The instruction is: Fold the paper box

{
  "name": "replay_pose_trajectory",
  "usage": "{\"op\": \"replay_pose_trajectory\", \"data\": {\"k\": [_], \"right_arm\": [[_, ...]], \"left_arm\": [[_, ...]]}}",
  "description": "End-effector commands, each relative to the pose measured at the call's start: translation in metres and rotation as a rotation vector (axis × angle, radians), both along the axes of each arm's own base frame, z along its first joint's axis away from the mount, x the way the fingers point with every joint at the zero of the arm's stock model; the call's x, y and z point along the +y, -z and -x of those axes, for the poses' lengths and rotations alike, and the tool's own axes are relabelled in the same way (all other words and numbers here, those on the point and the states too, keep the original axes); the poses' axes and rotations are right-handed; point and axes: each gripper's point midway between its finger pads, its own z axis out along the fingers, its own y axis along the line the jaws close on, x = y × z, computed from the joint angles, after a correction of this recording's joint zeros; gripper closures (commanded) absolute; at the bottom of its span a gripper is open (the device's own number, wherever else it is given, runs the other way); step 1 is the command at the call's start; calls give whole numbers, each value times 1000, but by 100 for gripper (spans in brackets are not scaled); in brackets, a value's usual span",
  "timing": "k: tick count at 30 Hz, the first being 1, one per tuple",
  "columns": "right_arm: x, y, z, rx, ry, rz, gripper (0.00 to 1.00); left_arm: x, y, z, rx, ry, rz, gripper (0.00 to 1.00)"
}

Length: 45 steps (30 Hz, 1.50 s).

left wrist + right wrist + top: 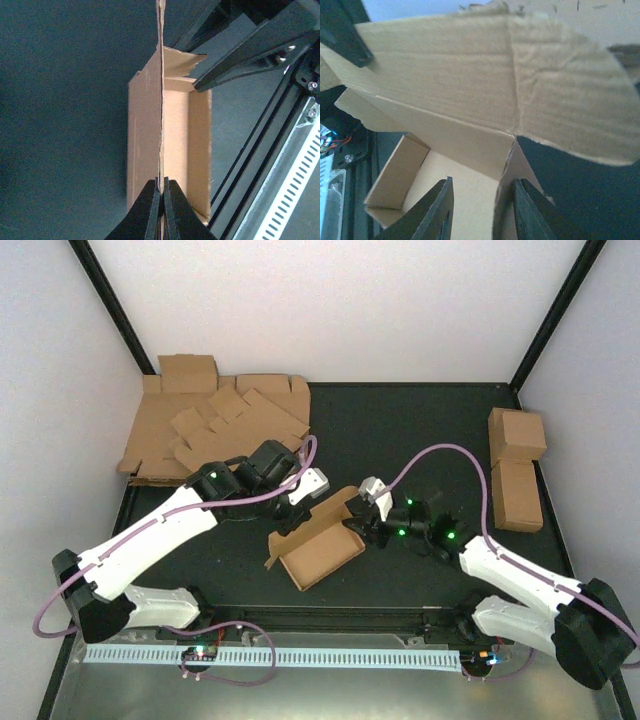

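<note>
The paper box (320,545) lies half-formed in the middle of the black table, a brown cardboard tray with one long flap standing up. My left gripper (297,508) is at its far-left end. In the left wrist view the gripper (161,181) is shut on the thin edge of the box's upright wall (161,100). My right gripper (362,515) meets the box's right end. In the right wrist view it (483,181) stands open astride a short end flap (512,165): one finger is inside the tray, the other outside. The big flap (445,60) leans above.
A stack of flat brown blanks (215,425) lies at the back left corner. Two finished brown cartons (517,435) (517,495) sit along the right edge. A white slotted rail (300,655) and a black frame bar run across the near edge by the arm bases.
</note>
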Motion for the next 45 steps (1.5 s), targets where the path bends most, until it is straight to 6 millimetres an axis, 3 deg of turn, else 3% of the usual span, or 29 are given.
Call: {"op": "replay_pose_trajectory", "data": {"k": [1,12,17,19,21,24,27,31,34,40,45], "right_arm": [[5,1,-5,26,3,12,67],[-5,6,-27,30,139,71,83],[-10,8,-34,41,190,99,98],[-14,9,-38,51,232,107,98],[-19,8,-43,67,282,108,98],[-28,7,-52,99,376,110,98],[-38,8,-60,115,466,124,98],[-49,10,-70,125,554,160,98],[-51,12,-74,138,584,181,98],[-52,8,-80,137,607,199,98],[-51,6,-82,132,599,221,98]], "left_arm": [[-12,-20,-7,-30,10,60,98],[-16,-20,-10,-26,12,64,98],[-21,-10,-20,-26,-5,34,88],[-22,-8,-27,-39,-28,28,84],[-24,-8,-36,-62,-51,26,73],[-25,-15,-52,-112,-107,19,45],[-22,-32,-62,-165,-168,42,26],[-1,-63,-66,-249,-268,123,10],[22,-68,-68,-298,-365,179,3],[78,-31,-73,-226,-602,213,2],[85,-11,-74,-176,-618,325,2]]}}
